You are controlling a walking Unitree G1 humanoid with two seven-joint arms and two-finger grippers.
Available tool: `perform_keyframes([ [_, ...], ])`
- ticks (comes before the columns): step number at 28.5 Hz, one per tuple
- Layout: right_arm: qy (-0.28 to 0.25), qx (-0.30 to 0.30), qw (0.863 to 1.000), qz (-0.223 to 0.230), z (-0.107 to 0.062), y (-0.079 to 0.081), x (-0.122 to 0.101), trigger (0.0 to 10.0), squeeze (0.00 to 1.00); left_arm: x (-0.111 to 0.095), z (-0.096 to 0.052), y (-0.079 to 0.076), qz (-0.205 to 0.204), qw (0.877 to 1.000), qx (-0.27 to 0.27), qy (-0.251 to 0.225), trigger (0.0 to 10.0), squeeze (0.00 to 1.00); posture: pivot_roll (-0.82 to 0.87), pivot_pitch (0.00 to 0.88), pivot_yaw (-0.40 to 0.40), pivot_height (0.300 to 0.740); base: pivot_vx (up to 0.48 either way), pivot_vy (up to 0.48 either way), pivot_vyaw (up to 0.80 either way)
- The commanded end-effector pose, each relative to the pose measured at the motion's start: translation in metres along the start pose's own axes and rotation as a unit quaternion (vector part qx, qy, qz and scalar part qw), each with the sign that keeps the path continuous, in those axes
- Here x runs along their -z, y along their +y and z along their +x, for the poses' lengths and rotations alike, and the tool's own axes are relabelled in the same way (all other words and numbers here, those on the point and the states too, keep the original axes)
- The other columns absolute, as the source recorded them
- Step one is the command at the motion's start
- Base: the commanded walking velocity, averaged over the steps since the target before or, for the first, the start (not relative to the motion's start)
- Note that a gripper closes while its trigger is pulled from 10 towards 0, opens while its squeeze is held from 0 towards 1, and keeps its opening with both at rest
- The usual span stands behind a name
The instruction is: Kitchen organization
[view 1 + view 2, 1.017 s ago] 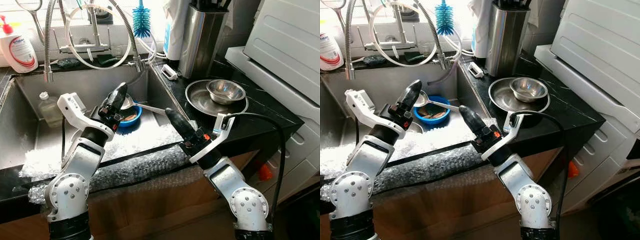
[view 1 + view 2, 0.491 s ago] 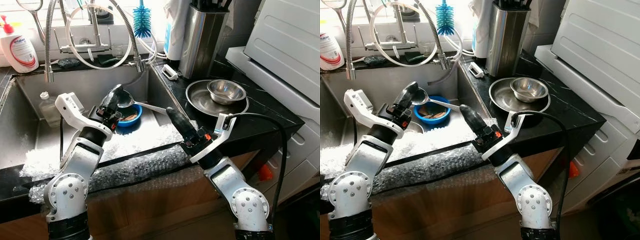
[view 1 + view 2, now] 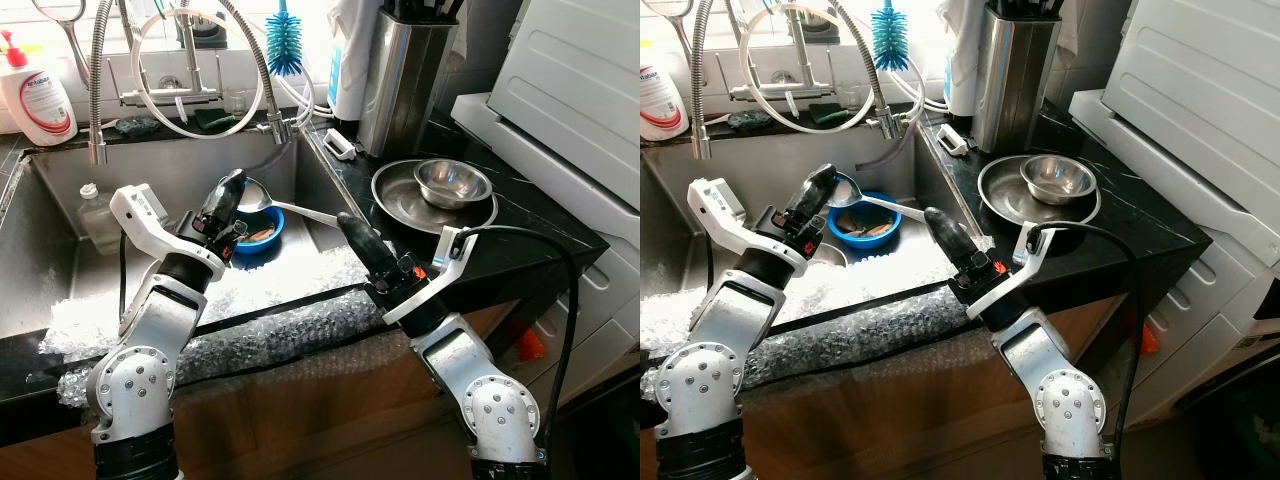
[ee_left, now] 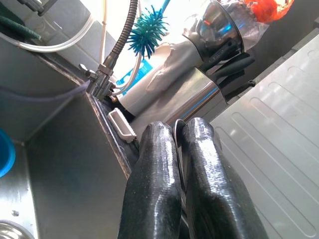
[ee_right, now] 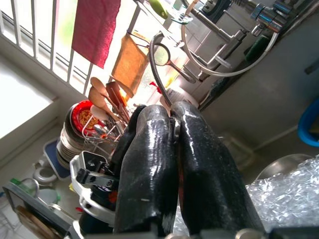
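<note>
Ladle lifted out of the sink

Both grippers, left (image 3: 232, 186) and right (image 3: 352, 229), pinch the ladle (image 3: 268, 203) above the blue bowl (image 3: 262, 236); keep it level toward the worktop's right edge.

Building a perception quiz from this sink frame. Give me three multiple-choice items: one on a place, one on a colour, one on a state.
1. Where does the small steel bowl sit?
A. in the sink
B. in the steel plate on the counter
C. on the sill

2. What colour is the bottle brush?
A. blue
B. red
C. yellow

3. What does the left gripper hold?
A. nothing
B. a sponge
C. the ladle

Answers: 1 B, it rests inside the steel plate. 2 A, its bristles are blue. 3 C, fingers closed on the ladle over the blue bowl.
</note>
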State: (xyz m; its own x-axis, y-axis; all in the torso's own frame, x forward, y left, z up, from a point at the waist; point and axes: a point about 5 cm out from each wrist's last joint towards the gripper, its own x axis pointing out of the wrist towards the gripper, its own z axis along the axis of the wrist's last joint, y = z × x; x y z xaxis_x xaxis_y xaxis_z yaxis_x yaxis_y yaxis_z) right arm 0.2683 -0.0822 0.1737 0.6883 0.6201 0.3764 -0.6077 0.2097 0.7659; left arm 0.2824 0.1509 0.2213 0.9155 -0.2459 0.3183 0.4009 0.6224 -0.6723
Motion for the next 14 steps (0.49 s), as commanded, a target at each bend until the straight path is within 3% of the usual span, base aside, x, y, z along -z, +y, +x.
perform_keyframes([
  [1, 0.022, -0.012, 0.999, -0.019, 0.0041, 0.0074, 0.0052, 10.0, 0.00, 0.0054, 0.0028, -0.0094, 0.007, 1.000, 0.019, 0.015, 0.0, 0.00, -0.03, 0.010, -0.080, 0.727, 0.000, 0.000, 0.00],
  [5, 0.031, -0.018, 0.999, -0.030, 0.0047, 0.0094, 0.0076, 10.0, 0.00, 0.0049, 0.0031, -0.0094, 0.006, 1.000, 0.019, 0.013, 0.0, 0.00, -0.03, 0.010, -0.080, 0.727, 0.000, 0.000, 0.00],
  [7, 0.032, -0.020, 0.999, -0.031, 0.0047, 0.0099, 0.0083, 10.0, 0.16, 0.0048, 0.0031, -0.0092, 0.004, 1.000, 0.018, 0.012, 0.0, 0.00, -0.03, 0.010, -0.081, 0.727, 0.000, 0.000, 0.00],
  [8, 0.033, -0.021, 0.999, -0.032, 0.0047, 0.0100, 0.0086, 10.0, 0.91, 0.0039, 0.0030, -0.0083, 0.000, 1.000, 0.014, 0.006, 0.0, 0.00, -0.03, 0.010, -0.081, 0.727, 0.000, 0.000, 0.00],
  [9, 0.034, -0.021, 0.999, -0.032, 0.0046, 0.0099, 0.0089, 10.0, 1.00, 0.0032, 0.0030, -0.0078, -0.004, 1.000, 0.012, 0.003, 0.0, 0.00, -0.03, 0.010, -0.081, 0.727, 0.000, 0.000, 0.00],
  [14, 0.034, -0.012, 0.999, -0.036, 0.0041, 0.0074, 0.0091, 10.0, 1.00, -0.0027, 0.0034, -0.0035, -0.024, 1.000, -0.006, -0.020, 0.0, 0.00, -0.03, 0.010, -0.082, 0.727, 0.000, 0.000, 0.00],
])
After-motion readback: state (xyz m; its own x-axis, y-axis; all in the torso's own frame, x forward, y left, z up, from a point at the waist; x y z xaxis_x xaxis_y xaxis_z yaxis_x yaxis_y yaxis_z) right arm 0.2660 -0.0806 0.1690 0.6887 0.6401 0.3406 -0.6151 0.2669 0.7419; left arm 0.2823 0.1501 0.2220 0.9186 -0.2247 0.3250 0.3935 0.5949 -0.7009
